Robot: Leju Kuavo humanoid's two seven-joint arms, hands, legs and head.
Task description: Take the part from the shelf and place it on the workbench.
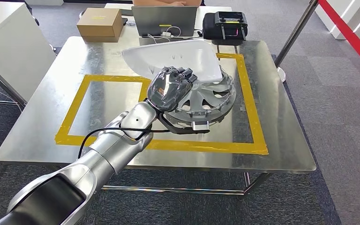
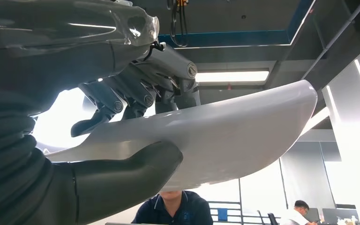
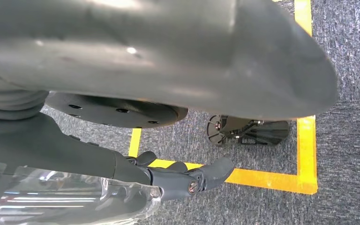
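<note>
While the steel worktop (image 1: 37, 126) spreads across most of the head view, a rectangle of yellow tape (image 1: 206, 146) frames its middle and right-hand part. Inside that frame, toward three o'clock of the worktop's centre, a silver wheel cover (image 1: 209, 96) lies flat on the metal. Above it, and overlapping its edge at about eleven o'clock, the white part (image 1: 178, 56) is held off the worktop, a curved shell tilted with its broad face up. The silver left arm (image 1: 108, 150) reaches in from seven o'clock, and the left hand (image 1: 171, 86) grasps the part's near edge; in the left wrist view the dark fingers (image 2: 122, 96) press on one face of the part (image 2: 243, 126) and the thick thumb (image 2: 136, 164) on the other. At the far edge of the worktop, around twelve o'clock, stand a grey laptop (image 1: 164, 21), a black case (image 1: 225, 24) just beside it at one o'clock, and a cardboard box (image 1: 99, 24) at eleven o'clock. The right hand (image 3: 168, 180) hangs over grey carpet and a yellow floor line (image 3: 304, 93), holding nothing, its fingers (image 3: 211, 173) stretched out and loosely apart.
</note>
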